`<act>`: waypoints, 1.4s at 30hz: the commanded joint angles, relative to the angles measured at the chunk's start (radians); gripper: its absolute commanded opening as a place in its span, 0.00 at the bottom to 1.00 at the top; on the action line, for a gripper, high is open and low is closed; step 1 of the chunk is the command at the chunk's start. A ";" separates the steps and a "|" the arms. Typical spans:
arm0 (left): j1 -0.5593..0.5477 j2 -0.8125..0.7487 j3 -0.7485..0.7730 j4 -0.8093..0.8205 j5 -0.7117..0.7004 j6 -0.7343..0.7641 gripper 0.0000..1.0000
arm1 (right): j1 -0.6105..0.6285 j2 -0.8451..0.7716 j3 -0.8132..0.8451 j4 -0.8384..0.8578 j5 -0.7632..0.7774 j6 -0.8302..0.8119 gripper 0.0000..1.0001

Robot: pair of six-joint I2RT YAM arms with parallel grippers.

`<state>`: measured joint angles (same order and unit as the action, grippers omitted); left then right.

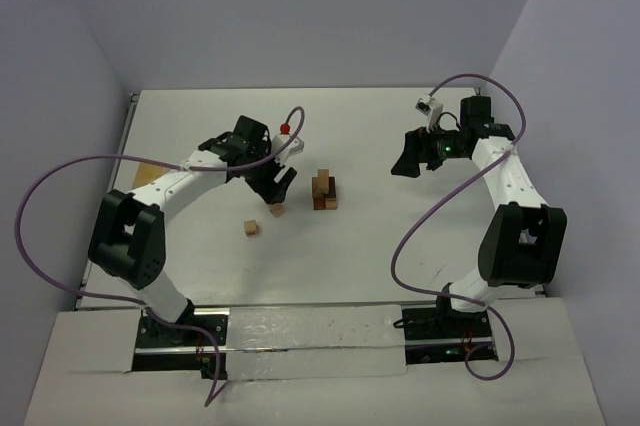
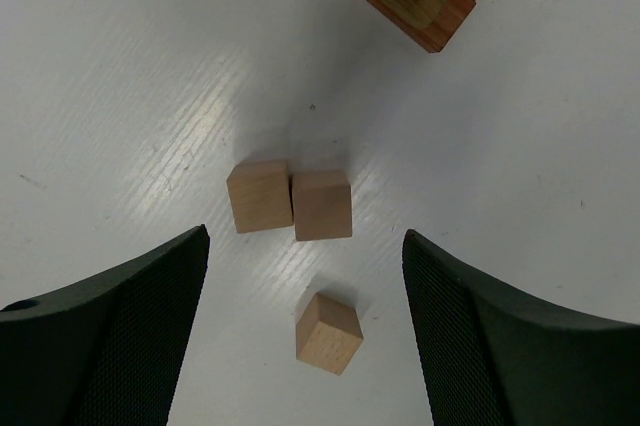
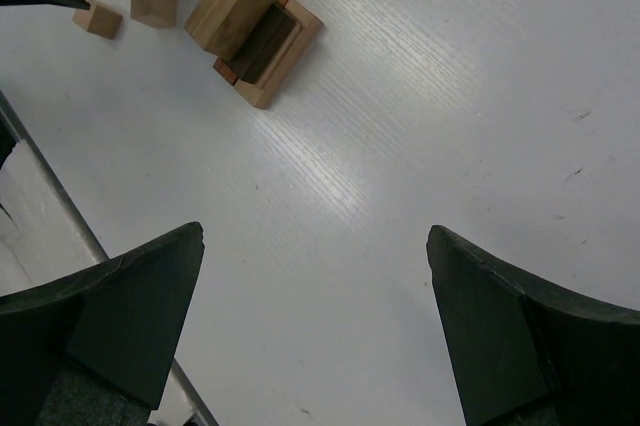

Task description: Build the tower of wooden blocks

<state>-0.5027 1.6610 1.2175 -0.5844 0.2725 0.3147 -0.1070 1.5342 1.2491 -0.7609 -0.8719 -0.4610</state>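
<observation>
Left hand [image 1: 275, 189] apart above three loose tan blocks [image 2: 322, 205], gripping none. Right hand [image 3: 315, 234] apart, empty. Tower [image 1: 325, 190] on worktop [image 1: 400, 246].

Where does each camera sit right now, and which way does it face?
Top external: above and behind the bases, facing down on the table; both arms show, the tower between them.
Left wrist: on the left arm, looking down through the open left gripper at three loose blocks.
Right wrist: on the right arm, looking down through the open right gripper at the table.
Shared: both wrist views catch the tower and loose blocks.
</observation>
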 commanded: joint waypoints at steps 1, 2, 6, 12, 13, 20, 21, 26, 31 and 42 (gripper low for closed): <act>-0.012 0.042 0.014 0.047 -0.014 0.023 0.84 | 0.006 0.000 0.013 0.014 -0.007 -0.001 1.00; -0.014 0.058 0.020 0.047 -0.021 0.023 0.84 | 0.006 0.001 0.012 0.014 -0.008 -0.002 1.00; -0.019 0.094 0.031 0.046 -0.051 0.031 0.84 | 0.006 0.002 0.012 0.013 -0.012 -0.004 1.00; -0.026 0.125 0.031 0.029 -0.056 0.044 0.85 | 0.007 0.010 0.014 0.007 -0.018 -0.008 1.00; -0.027 0.127 0.029 0.029 -0.057 0.046 0.85 | 0.006 0.010 0.015 0.006 -0.018 -0.008 1.00; -0.029 0.147 0.026 0.034 -0.061 0.059 0.86 | 0.006 0.014 0.019 0.002 -0.021 -0.008 1.00; -0.031 0.153 0.027 0.036 -0.061 0.063 0.86 | 0.006 0.012 0.018 0.000 -0.021 -0.008 1.00; -0.034 0.169 0.028 0.038 -0.066 0.072 0.86 | 0.007 0.009 0.013 0.001 -0.018 -0.010 1.00; -0.036 0.174 0.027 0.040 -0.070 0.076 0.81 | 0.008 0.009 0.015 0.002 -0.017 -0.008 1.00; -0.047 0.181 0.020 0.035 -0.109 0.102 0.69 | 0.007 0.009 0.015 0.001 -0.017 -0.008 1.00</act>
<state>-0.5382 1.8327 1.2175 -0.5735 0.1830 0.3936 -0.1047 1.5440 1.2491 -0.7628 -0.8772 -0.4618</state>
